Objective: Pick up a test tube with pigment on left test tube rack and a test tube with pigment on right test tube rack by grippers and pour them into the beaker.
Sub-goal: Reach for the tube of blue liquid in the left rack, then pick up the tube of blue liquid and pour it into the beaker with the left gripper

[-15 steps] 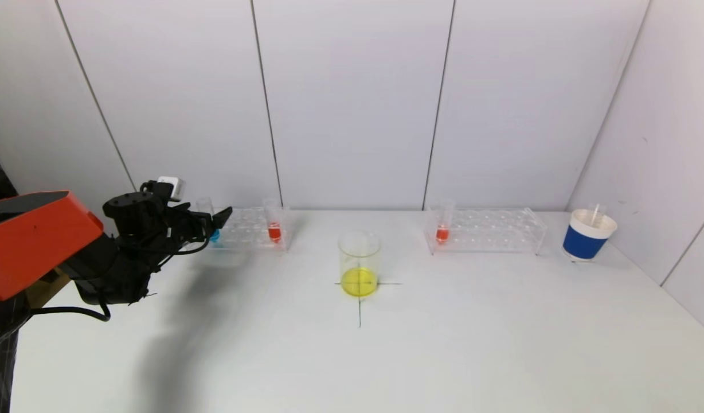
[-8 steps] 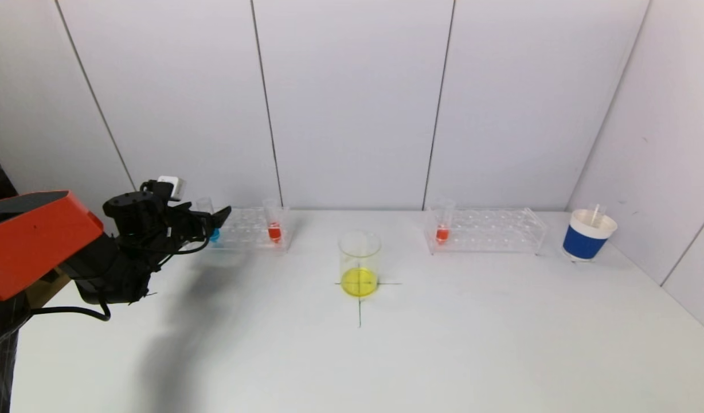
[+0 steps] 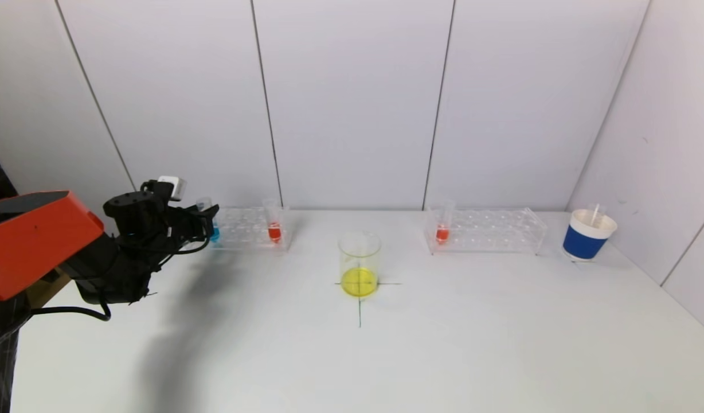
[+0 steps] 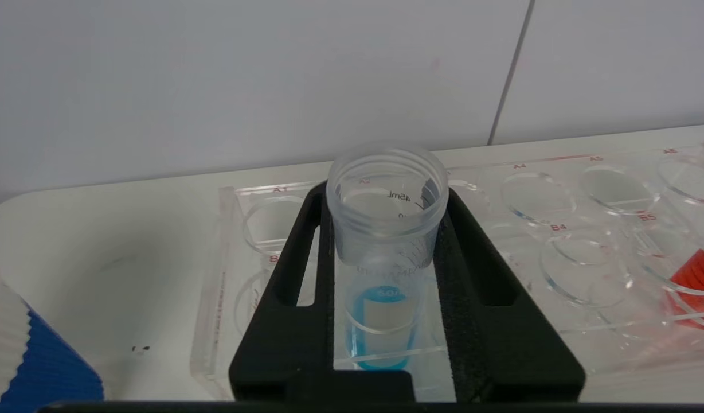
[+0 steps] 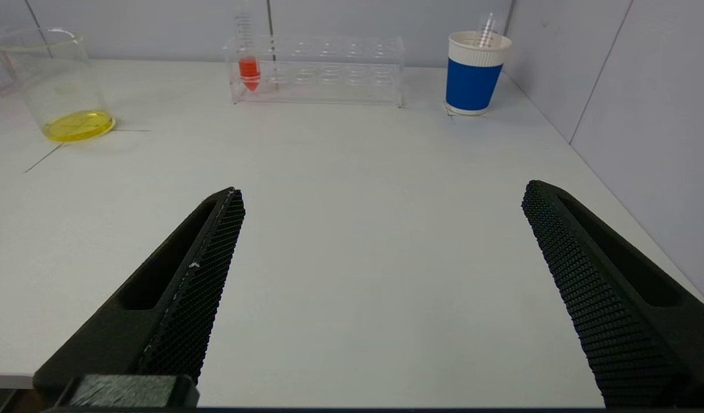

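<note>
White matte worktop (image 3: 444, 344) carries clear plastic racks. Left gripper (image 4: 386, 229) fingers clamp the threaded, blue-pigment tube (image 4: 386, 218) marked "45mL"; right gripper (image 5: 380, 241) fingers spread wide.

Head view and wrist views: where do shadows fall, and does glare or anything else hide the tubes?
Head view: the arm of the left gripper throws a broad soft shadow on the table; no glare. Left wrist view: the jaws press the blue test tube on both sides, covering them; the pigment shows between. Right wrist view: the right gripper hangs open over evenly lit table.
</note>
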### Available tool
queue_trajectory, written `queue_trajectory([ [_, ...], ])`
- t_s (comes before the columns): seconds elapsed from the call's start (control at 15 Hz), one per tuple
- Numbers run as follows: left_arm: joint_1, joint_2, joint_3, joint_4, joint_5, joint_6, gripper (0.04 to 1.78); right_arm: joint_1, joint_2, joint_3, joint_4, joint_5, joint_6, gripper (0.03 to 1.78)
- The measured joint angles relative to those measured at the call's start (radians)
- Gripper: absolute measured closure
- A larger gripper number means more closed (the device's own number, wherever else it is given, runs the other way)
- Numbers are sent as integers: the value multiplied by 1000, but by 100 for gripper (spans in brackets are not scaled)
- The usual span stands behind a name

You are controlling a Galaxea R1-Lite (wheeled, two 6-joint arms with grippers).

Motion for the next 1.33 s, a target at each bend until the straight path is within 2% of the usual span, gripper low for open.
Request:
queue_trajectory([
  [0.13,0,0,0,0,0,0,138,0,0,0,0,0,0,5],
  [1.07,1,-14,-1,4,0,0,138,0,0,0,0,0,0,5],
  [1.33,1,-54,-18,50,0,0,138,0,0,0,0,0,0,5],
])
